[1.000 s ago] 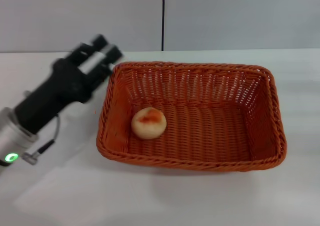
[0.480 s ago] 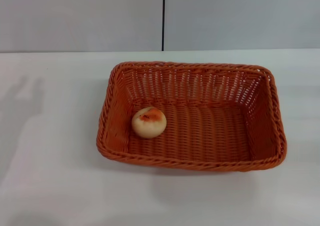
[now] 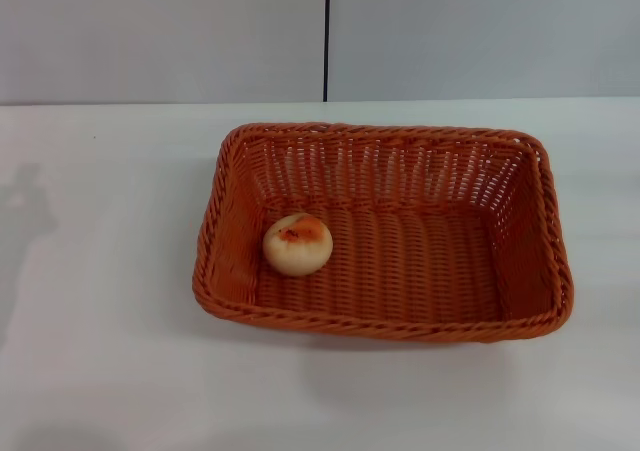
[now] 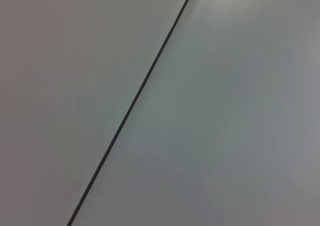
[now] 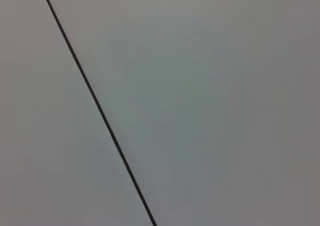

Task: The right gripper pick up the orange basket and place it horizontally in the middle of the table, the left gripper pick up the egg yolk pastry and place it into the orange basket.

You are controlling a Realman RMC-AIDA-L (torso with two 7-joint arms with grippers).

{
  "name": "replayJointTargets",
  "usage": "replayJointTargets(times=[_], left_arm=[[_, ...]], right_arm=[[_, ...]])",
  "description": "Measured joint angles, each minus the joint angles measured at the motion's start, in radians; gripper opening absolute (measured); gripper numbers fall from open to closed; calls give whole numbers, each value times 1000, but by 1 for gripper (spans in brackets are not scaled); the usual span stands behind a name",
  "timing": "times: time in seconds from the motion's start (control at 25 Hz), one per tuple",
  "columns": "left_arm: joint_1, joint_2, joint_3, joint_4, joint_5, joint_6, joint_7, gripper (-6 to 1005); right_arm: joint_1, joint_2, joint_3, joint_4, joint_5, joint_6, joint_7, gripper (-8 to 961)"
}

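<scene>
While neither arm's fingers show in any view, so their state cannot be told, the orange basket (image 3: 384, 233) lies lengthwise across the middle of the white worktop (image 3: 100, 351), with the egg yolk pastry (image 3: 297, 243) resting on its woven floor near its left end wall.
</scene>
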Motion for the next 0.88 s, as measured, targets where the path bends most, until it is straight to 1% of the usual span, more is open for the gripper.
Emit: replayJointTargets(times=[0.12, 0.32, 0.6, 0.88], left_arm=[[0, 0, -5, -1, 0, 1, 0, 119], [-4, 0, -6, -1, 0, 3, 0, -6], [-8, 0, -6, -2, 2, -4, 0, -1], [-11, 0, -5, -2, 3, -9, 0, -1]], right_arm=[[1, 0, 10, 0, 0, 0, 0, 502], [1, -1, 17, 0, 0, 0, 0, 502], [2, -1, 20, 0, 0, 0, 0, 502], [18, -3, 23, 0, 0, 1, 0, 502]])
